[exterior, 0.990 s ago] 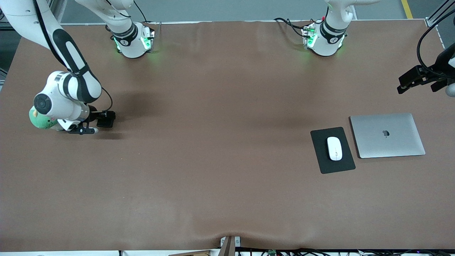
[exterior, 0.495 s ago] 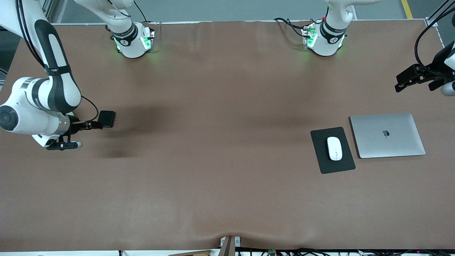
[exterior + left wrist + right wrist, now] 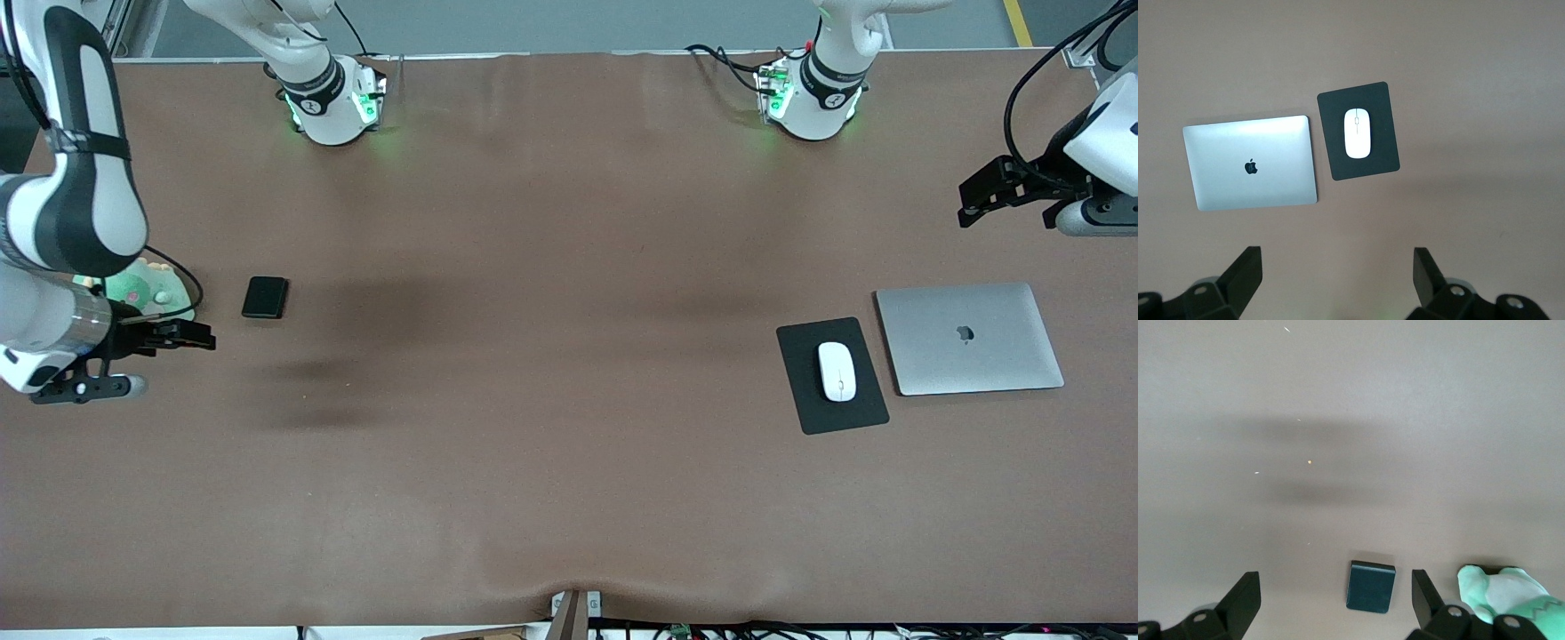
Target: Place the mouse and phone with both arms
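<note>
The white mouse [image 3: 837,371] lies on a black mat [image 3: 868,412] next to a closed silver laptop; it also shows in the left wrist view [image 3: 1357,133]. The small black phone [image 3: 265,297] lies flat on the table toward the right arm's end, and shows in the right wrist view [image 3: 1370,587]. My right gripper [image 3: 191,336] is open and empty, raised off the table just beside the phone. My left gripper [image 3: 982,197] is open and empty, up in the air at the left arm's end of the table, near the laptop.
The closed silver laptop [image 3: 969,339] lies beside the mat. A green and white plush toy [image 3: 142,286] lies next to the phone, partly hidden by the right arm; it also shows in the right wrist view [image 3: 1505,590]. The table is covered in brown cloth [image 3: 551,400].
My right gripper has let go of the phone and drawn back from it and upward; the phone stays on the table. My left gripper has shifted slightly.
</note>
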Robot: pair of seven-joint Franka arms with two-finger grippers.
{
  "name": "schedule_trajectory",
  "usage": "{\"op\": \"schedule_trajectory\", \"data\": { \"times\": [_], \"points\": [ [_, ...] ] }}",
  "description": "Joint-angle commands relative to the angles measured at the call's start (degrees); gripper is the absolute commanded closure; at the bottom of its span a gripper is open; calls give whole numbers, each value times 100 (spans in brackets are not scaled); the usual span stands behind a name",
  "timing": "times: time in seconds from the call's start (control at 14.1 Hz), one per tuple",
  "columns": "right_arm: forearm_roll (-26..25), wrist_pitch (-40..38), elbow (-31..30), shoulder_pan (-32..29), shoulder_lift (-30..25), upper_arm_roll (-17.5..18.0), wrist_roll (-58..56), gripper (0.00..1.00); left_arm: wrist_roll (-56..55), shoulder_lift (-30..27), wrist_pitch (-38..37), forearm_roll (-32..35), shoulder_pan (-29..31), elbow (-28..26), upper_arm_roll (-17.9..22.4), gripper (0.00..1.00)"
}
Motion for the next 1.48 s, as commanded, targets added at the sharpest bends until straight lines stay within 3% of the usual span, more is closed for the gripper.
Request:
{"op": "schedule_trajectory", "data": {
  "times": [0.0, 0.35, 0.64, 0.92, 1.27, 1.41],
  "points": [
    [58, -684, 1027, -15, 327, -9, -25, 0, -6, -77, -51, -36, -3, -7, -13, 0],
    [14, -1642, 2328, 29, 310, 61, -25, 0, 3, -86, -69, -36, 6, -25, -57, 0],
    [5, -2048, 2524, 108, 65, 61, 1, 0, 99, -182, -200, -36, 41, 1, -75, 0],
    [-30, -2741, 2436, 284, -533, 26, 10, 0, 29, -367, -218, -36, 50, -86, -75, 0],
    [-21, -2348, 953, 389, -1666, 35, 10, 0, -67, -446, -166, -89, 67, -209, -75, 0],
    [-21, -2346, 679, 398, -1886, 26, 10, 0, -85, -446, -166, -80, 59, -209, -75, 0]
  ]
}}
